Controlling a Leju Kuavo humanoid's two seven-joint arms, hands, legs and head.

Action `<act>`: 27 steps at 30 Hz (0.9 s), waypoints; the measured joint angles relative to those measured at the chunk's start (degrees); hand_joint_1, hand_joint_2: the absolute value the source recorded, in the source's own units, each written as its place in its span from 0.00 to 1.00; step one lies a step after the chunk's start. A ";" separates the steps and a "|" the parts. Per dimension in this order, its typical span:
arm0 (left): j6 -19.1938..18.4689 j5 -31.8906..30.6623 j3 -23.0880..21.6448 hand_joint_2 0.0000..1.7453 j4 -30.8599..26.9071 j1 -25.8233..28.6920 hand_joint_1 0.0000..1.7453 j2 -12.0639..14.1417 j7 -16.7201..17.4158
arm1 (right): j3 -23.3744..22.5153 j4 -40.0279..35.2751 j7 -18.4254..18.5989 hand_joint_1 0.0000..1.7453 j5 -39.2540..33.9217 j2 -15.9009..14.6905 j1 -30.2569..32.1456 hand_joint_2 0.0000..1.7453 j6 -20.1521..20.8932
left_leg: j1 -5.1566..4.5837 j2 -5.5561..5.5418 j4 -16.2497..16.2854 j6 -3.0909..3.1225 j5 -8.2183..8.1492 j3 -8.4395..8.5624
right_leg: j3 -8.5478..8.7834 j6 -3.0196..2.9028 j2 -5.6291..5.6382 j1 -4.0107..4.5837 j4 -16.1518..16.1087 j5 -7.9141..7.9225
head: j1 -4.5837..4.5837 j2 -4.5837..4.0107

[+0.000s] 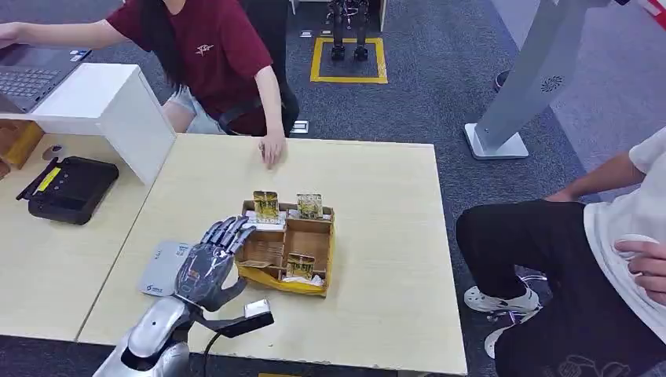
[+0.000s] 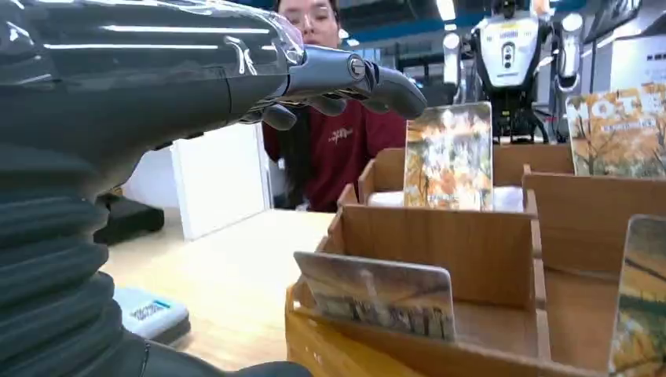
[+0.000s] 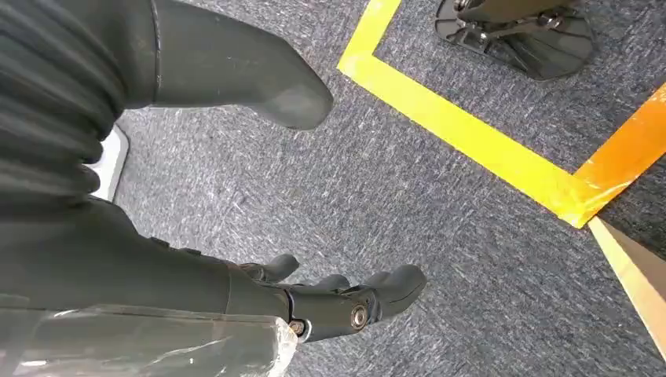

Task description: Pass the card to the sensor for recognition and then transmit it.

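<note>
Left hand (image 1: 210, 263) hovers over the table (image 1: 377, 259) at the 9 o'clock edge of the cardboard organizer (image 1: 289, 245) — fingers (image 1: 228, 232) spread apart and reaching toward 1 o'clock, over the box's near-left compartment, nothing held. Left wrist view shows the same: fingers (image 2: 369, 78) extended above the box wall, apart from the cards.

Cards: one upright card (image 1: 265, 206) in the back-left slot at 12 o'clock of the box, a second upright card (image 1: 309, 206) just beside it toward 1 o'clock, a third card (image 1: 300, 265) standing in the front compartment at 5 o'clock. In the left wrist view a leaning card (image 2: 377, 294) rests tilted against the front wall of the near-left compartment, just under the hand's reach.

Sensor (image 1: 163, 269) — flat grey-white reader lying on the table at 9 o'clock of the hand, just beside it, partly covered by the hand.

Right hand (image 3: 338, 302) hangs over grey carpet near yellow floor tape (image 3: 471, 133), fingers loosely apart, holding nothing.

A person in a red shirt (image 1: 216, 55) sits at 12 o'clock, one hand resting on the far table edge. Another person in a white shirt (image 1: 628, 228) sits at 3 o'clock. Black device (image 1: 69, 187) on the neighbouring table at 10 o'clock.
</note>
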 joint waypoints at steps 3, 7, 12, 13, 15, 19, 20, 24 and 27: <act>-0.26 -0.59 0.00 1.00 -0.26 -0.02 0.00 0.30 0.13 | 0.00 0.00 -0.02 0.00 -0.04 0.02 0.01 1.00 0.02 | 0.00 0.00 0.00 0.00 0.00 0.00 | 0.00 0.00 0.00 0.00 0.00 0.00 | 0.00 0.00; -0.88 0.92 0.00 1.00 -0.26 -0.26 0.00 0.59 -0.44 | 0.00 0.00 -0.30 0.00 -0.05 0.00 0.06 1.00 0.09 | 0.00 0.00 0.00 0.00 0.00 0.00 | 0.00 0.00 0.00 0.00 0.00 0.00 | 0.00 0.00; -0.59 -0.59 0.00 1.00 -0.28 -0.28 0.00 0.72 0.85 | 0.00 0.00 -0.39 0.00 -0.20 0.02 0.23 1.00 0.17 | 0.00 0.00 0.00 0.00 0.00 0.00 | 0.00 0.00 0.00 0.00 0.00 0.00 | 0.00 0.00; -0.55 -0.86 0.00 1.00 -0.28 -0.27 0.00 0.72 1.09 | 0.00 0.00 -0.39 0.00 -0.24 0.02 0.27 1.00 0.17 | 0.00 0.00 0.00 0.00 0.00 0.00 | 0.00 0.00 0.00 0.00 0.00 0.00 | 0.00 0.00; -0.72 -0.88 0.00 1.00 -0.28 -0.28 0.00 0.72 1.29 | -0.02 0.00 -0.39 0.00 -0.39 0.02 0.33 1.00 0.09 | 0.00 0.00 0.00 0.00 0.00 0.00 | 0.00 0.00 0.00 0.00 0.00 0.00 | 0.00 0.00; -3.54 1.35 -0.02 1.00 -0.28 -0.31 0.00 0.83 0.42 | -0.04 0.00 -0.37 0.00 -0.39 0.02 0.43 1.00 0.06 | 0.00 0.00 0.00 0.00 0.00 -0.01 | 0.00 0.00 0.00 0.00 0.00 0.00 | 0.00 0.00; -3.84 1.83 -0.02 1.00 -0.28 -0.31 0.00 0.87 0.07 | -0.07 0.00 -0.37 0.00 -0.37 0.02 0.44 1.00 0.04 | 0.00 0.00 0.00 0.00 0.00 0.00 | 0.00 0.00 0.00 0.00 0.00 0.00 | -0.02 0.00; -5.03 2.97 -0.04 1.00 -0.28 -0.31 0.67 1.16 -0.63 | -0.07 0.00 -0.35 0.00 -0.11 0.02 0.50 1.00 0.00 | 0.00 0.00 0.00 0.00 0.00 0.00 | 0.00 0.00 0.00 0.00 0.00 0.00 | -0.02 0.00; -5.60 3.45 -0.04 1.00 -0.26 -0.32 1.00 1.38 -0.63 | -0.07 0.00 -0.33 0.00 -0.07 0.00 0.55 1.00 -0.09 | 0.00 0.00 0.00 0.00 0.00 0.00 | 0.00 0.00 0.00 0.00 0.00 0.00 | -0.02 0.00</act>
